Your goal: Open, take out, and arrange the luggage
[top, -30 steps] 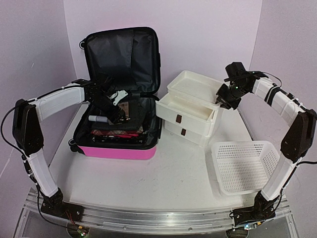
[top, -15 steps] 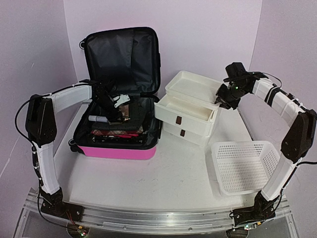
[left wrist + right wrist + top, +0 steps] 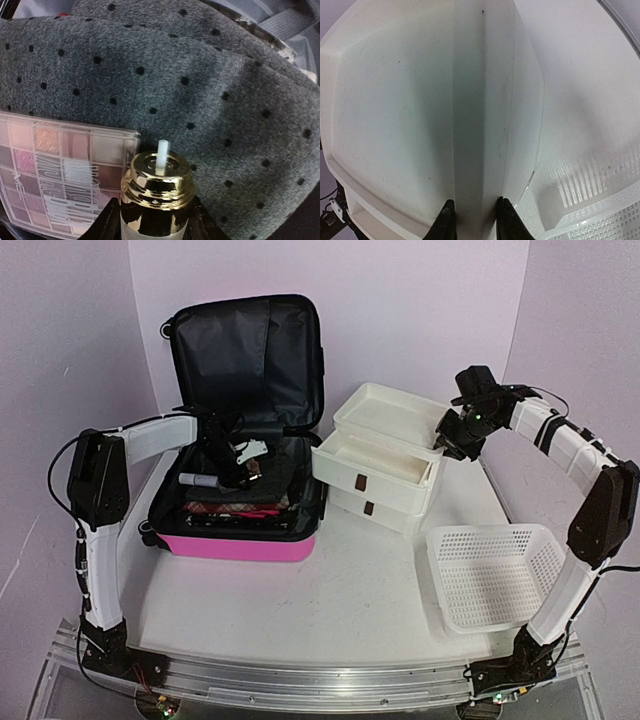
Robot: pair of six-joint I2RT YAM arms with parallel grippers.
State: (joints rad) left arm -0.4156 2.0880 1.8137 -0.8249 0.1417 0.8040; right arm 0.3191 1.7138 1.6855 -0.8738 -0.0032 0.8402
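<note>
The white worktop (image 3: 350, 590) carries everything. On its left part lies the luggage (image 3: 240, 545), a small hard-shell suitcase lying open. Its hot-pink lower shell faces the near edge, and a black band runs round the rim. The lid stands upright at the back, showing black fabric lining. The lower half is packed with dark, folded things.

Just right of it stands a white plastic drawer stack (image 3: 385, 475), its upper drawer pulled partly out. A white mesh basket (image 3: 495, 575) sits nearer, at the right.

The left arm reaches into the suitcase's open lower half. Its wrist camera shows a grey fabric with black dots (image 3: 200, 90) and, lying on it, an eyeshadow palette (image 3: 60, 175) of pink and brown squares. In front stands a frosted bottle (image 3: 157, 190) with a gold collar and a thin white stem. The left fingers (image 3: 106, 224) sit close against either side of it, holding it.

The right fingers (image 3: 446, 222) stand narrow, pinching the raised rim of the stack's top tray.
</note>
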